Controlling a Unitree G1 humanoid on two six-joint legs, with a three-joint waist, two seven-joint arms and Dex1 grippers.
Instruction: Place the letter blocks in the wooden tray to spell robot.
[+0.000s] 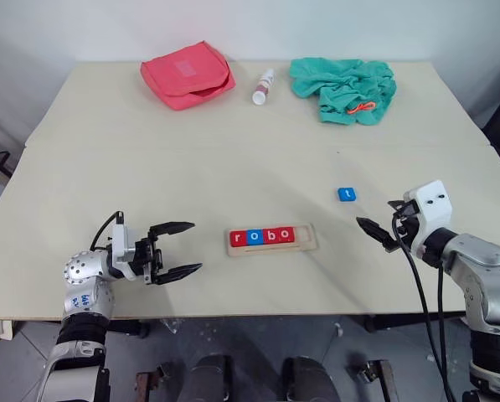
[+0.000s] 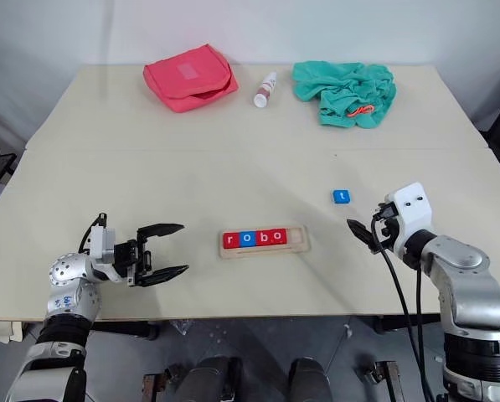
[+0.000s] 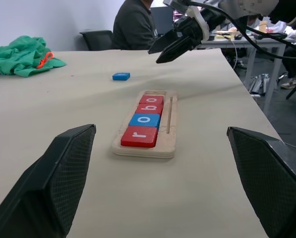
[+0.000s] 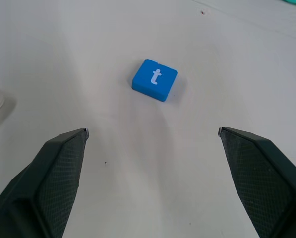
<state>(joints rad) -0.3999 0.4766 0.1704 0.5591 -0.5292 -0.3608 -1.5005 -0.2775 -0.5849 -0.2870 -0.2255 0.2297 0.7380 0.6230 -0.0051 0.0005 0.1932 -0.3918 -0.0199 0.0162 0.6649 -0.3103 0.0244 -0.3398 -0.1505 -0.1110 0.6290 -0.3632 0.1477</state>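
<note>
Pale tabletop (image 1: 233, 159) runs under both arms, with a grey wall behind it. Over it, the right gripper (image 4: 152, 136) has its jaws spread wide and empty, the blue "t" block (image 4: 154, 79) lying flat just ahead of the fingertips, apart from them and squarely between their lines. That looks like a line-up for picking up the last letter. The right forearm reaches in from the table's right edge, the fingers pointing forward and slightly down.

The left gripper (image 1: 172, 249) also stands open with nothing in it, aimed sideways at the wooden tray (image 1: 308, 243), hovering near its left end without touching. Four blocks (image 1: 262, 236) sit in the tray reading "robo", leaving the right-hand slot free for the "t". A pink pouch (image 1: 187, 74), a small white bottle (image 1: 263, 87) and a crumpled green cloth (image 1: 343, 88) lie well apart along the far edge.
</note>
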